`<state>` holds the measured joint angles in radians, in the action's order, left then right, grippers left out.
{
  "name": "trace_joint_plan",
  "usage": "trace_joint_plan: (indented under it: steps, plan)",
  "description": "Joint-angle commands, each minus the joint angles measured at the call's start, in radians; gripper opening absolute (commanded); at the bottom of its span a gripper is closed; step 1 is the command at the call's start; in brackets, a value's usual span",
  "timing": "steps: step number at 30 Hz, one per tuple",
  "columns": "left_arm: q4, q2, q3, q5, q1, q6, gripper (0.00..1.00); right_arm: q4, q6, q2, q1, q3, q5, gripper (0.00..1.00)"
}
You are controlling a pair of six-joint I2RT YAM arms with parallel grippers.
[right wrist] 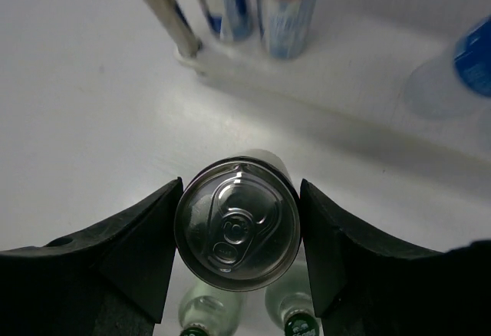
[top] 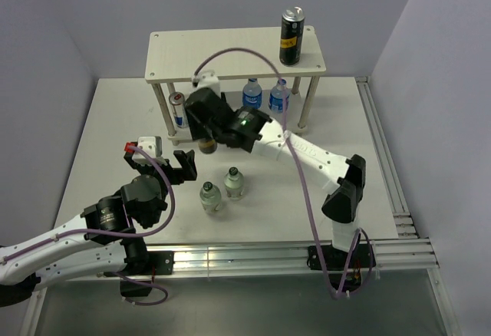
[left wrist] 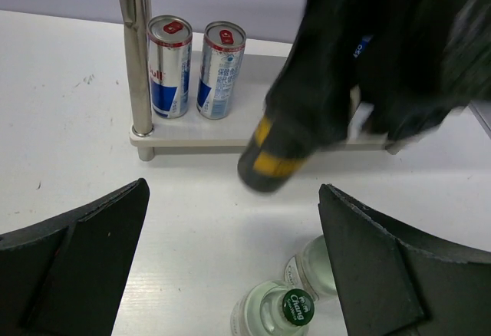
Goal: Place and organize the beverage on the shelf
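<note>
Right end effector [right wrist: 238,230] grips the black-and-yellow cylindrical metal can [left wrist: 268,161] by its sides, just near of the beige wood-grain two-tier shelf [top: 230,56]. Smooth, stiff, likely slippery: hold mid-body. Left end effector [left wrist: 234,198] gapes wide.

The right arm [top: 307,152] stretches forward and left from its base, bent at the elbow. The right gripper [right wrist: 236,236] points down, both fingers [right wrist: 130,252] pressed against the sides of a can [right wrist: 236,213]. The left arm [top: 69,240] is held back near its base, and the left gripper [left wrist: 234,267] is angled forward with its fingers spread wide.
</note>
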<state>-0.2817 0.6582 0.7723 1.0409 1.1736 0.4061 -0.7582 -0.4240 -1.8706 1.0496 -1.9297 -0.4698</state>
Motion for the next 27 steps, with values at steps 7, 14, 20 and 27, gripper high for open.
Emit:
trace_joint_plan:
  steps: [7,14,20,27]
  plan:
    - [0.044,-0.009,0.007,-0.007,0.008,0.005,0.99,-0.194,0.117,0.033,-0.190,-0.533,0.013,0.00]
    - [0.047,-0.003,0.004,-0.007,0.008,0.003,0.99,-0.171,0.146,0.135,-0.284,-0.585,0.033,0.00]
    - [0.053,0.003,0.002,-0.004,0.006,-0.003,0.99,-0.155,0.174,0.157,-0.323,-0.633,0.036,0.00]
    - [0.056,0.011,0.001,-0.002,0.006,-0.004,0.99,-0.075,0.211,0.151,-0.344,-0.650,0.016,0.00]
